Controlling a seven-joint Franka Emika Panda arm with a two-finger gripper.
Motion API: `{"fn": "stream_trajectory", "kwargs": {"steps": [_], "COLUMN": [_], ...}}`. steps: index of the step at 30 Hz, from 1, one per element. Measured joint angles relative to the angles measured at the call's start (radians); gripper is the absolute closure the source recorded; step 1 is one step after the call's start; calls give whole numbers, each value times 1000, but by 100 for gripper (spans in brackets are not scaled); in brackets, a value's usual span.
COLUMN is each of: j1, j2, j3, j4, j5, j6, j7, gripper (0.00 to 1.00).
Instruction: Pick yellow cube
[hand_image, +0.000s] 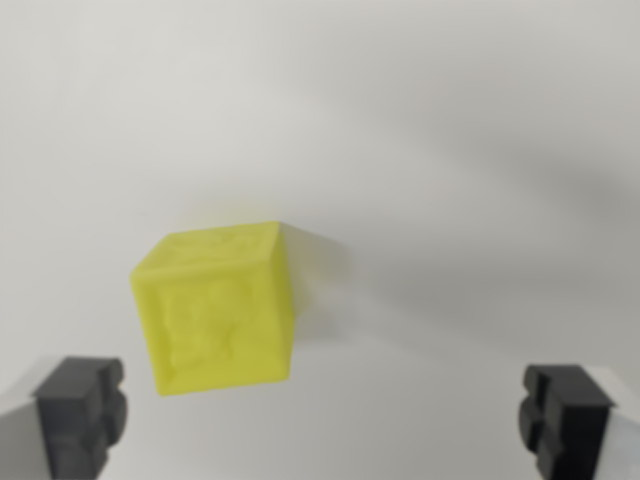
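Yellow cube (217, 310) sits on the plain white counter (450, 150), and you see it a little toward the wrist view's left of centre, in the middle band of the picture. It is turned at an angle to your camera, so one broad face looks toward you, a narrower top face shows above it, and a thin sliver of a side face shows along its right edge. The faces carry a raised, embossed pattern, too blurred for you to read. A soft shadow falls on the counter just beside the cube, toward the wrist view's right. Your pincer (325, 420) is spread wide: its two black fingertips (82, 410) stand at the bottom corners of the picture, one at each side, well apart from each other. Neither of them touches the cube. The cube lies above the line between them, nearer the fingertip on the wrist view's left than the other, with bare counter showing between the cube and each tip.
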Motion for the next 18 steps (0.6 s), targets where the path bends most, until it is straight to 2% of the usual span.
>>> {"fn": "stream_trajectory", "kwargs": {"steps": [18], "j1": [43], "j2": [73], "j3": [1], "j4": [-72], "j5": [21], "j6": [141], "j7": [-86], "gripper": [0]}}
